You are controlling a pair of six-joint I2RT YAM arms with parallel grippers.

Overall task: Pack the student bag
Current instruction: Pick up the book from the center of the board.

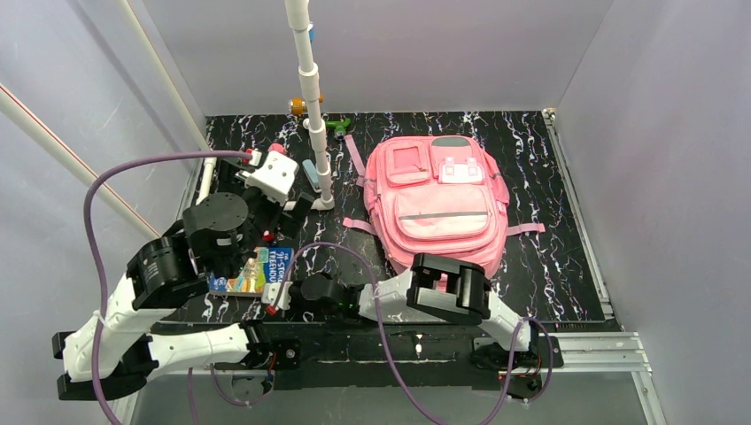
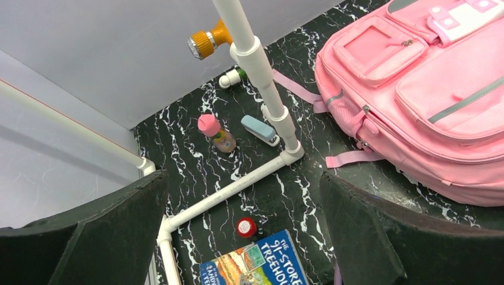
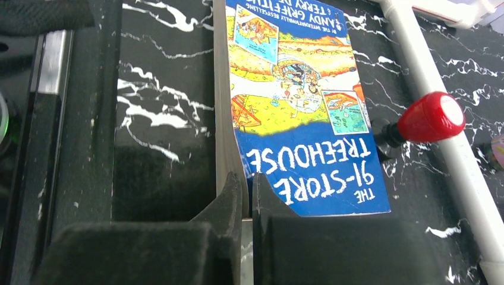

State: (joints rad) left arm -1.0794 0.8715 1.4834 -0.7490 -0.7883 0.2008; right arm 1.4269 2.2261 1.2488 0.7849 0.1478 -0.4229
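The pink student bag (image 1: 438, 208) lies flat on the black marbled table, front up; it also fills the upper right of the left wrist view (image 2: 428, 89). A blue and yellow paperback book (image 1: 257, 270) lies at the near left, also seen in both wrist views (image 2: 261, 264) (image 3: 297, 107). My right gripper (image 1: 279, 292) reaches left and is shut on the book's near edge (image 3: 249, 190). My left gripper (image 1: 282, 215) hangs open and empty above the table, its wide-apart jaws framing the book's far corner (image 2: 243, 231).
A white pipe stand (image 1: 310, 88) rises left of the bag, with a rail along the table (image 2: 226, 190). Near it lie a red-capped item (image 2: 246, 227), a pink-capped bottle (image 2: 217, 133), a blue stapler (image 2: 260, 130), a green-white marker (image 2: 232, 77) and an orange-headed item (image 2: 208, 38).
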